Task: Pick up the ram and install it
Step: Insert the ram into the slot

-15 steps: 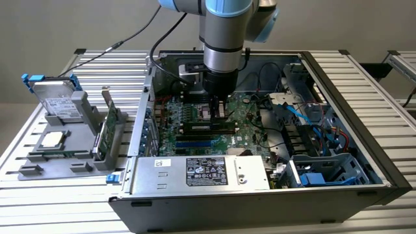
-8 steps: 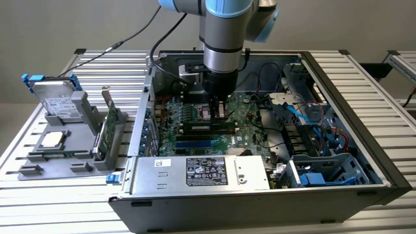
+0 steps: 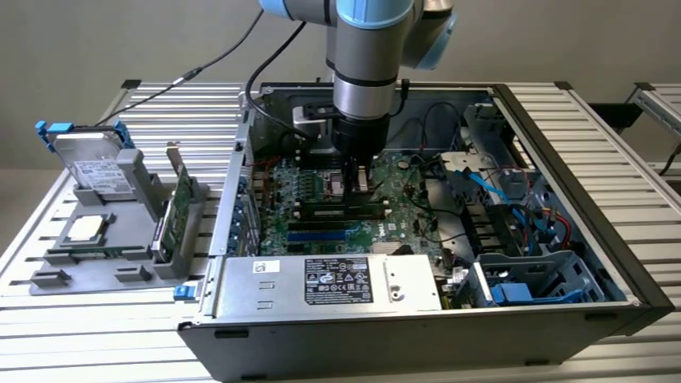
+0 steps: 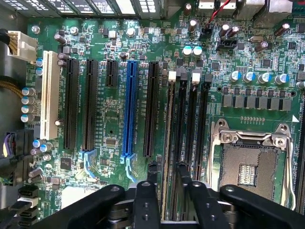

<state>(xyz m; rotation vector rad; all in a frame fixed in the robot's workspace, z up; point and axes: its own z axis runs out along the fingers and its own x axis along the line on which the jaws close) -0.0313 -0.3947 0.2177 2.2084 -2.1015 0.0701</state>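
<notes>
The thin, long, dark green memory stick, the ram (image 4: pixel 167 124), stands on edge in a black slot of the green motherboard (image 4: pixel 107 119). It is the memory slot farthest from the metal-framed processor socket (image 4: pixel 248 164). The jaws are spread a little, with one black finger (image 4: pixel 152 179) on either side of the stick's middle; whether they touch it I cannot tell. The grey arm (image 3: pixel 362 80) reaches straight down into the open black computer case (image 3: pixel 627 271) on the ribbed aluminium bench (image 3: pixel 596 104).
</notes>
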